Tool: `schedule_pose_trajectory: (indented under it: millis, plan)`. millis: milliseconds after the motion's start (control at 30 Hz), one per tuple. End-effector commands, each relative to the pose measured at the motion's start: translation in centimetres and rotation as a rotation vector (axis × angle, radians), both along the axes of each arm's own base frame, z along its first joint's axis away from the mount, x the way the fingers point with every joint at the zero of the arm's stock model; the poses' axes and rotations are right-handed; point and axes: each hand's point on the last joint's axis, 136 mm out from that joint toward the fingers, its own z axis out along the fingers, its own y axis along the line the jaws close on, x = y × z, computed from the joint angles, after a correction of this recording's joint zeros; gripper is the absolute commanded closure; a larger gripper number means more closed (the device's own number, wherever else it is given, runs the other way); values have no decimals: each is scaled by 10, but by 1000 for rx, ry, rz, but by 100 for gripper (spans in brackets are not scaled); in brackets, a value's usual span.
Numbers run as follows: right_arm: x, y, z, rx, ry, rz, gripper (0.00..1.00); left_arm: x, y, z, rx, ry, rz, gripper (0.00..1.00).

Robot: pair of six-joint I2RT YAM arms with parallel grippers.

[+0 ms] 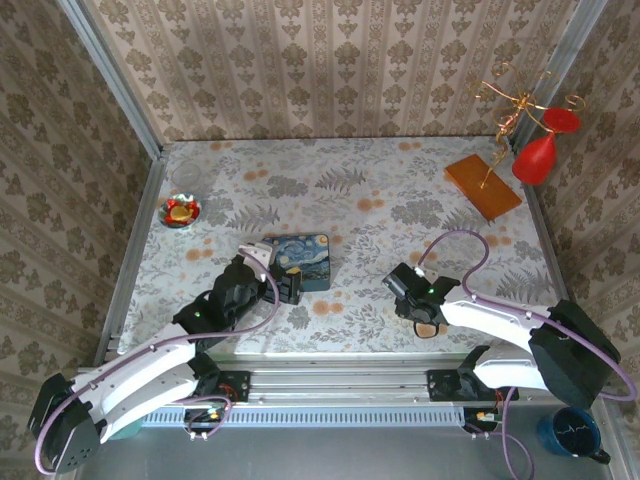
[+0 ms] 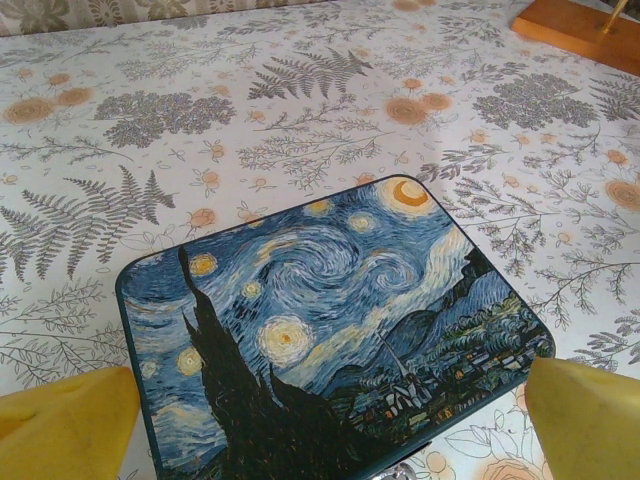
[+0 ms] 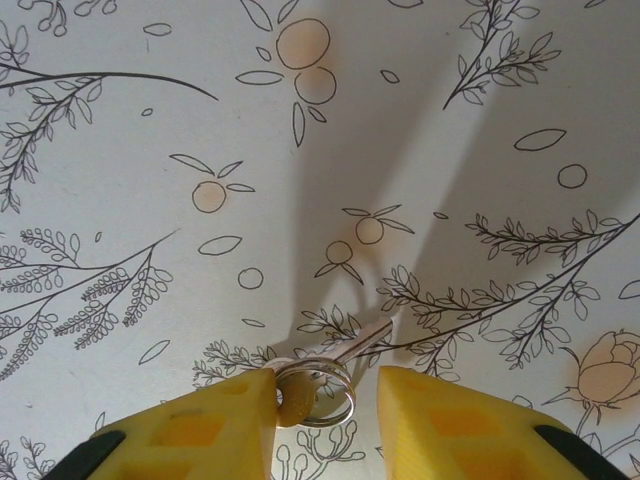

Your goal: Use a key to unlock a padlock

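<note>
Left gripper (image 1: 283, 278): jaws are spread wide with nothing gripped, set at the near edge of the box (image 2: 330, 300).
Right gripper (image 3: 328, 420): jaws are narrowly parted astride the key (image 3: 318, 385); its ring is touched by one finger, and a gap is left to the other.
Key: blade is pointed to 2 o'clock in the wrist view.
Padlock (image 2: 398, 470): only a silvery bit is glimpsed at the box's 6 o'clock; more cannot be told.
Box: laid flat on the desk (image 1: 370, 190), at 9 o'clock of the right gripper.
</note>
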Motion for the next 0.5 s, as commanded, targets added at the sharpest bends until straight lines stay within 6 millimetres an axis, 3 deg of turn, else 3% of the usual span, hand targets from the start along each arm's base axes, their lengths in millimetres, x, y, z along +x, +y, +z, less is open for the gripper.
schedule_pose_trajectory:
  millis: [0,167,467]
  plan:
    - [-1,-7,-2,-38,-5,-19,62,1,3,-1,14,-24,8,0]
    - [1,-2,-7,-22,-3,-7,58,1,4,-1,18,-26,12,0]
    - [9,9,-7,-17,-4,25,71,1,8,2,22,-37,26,0]
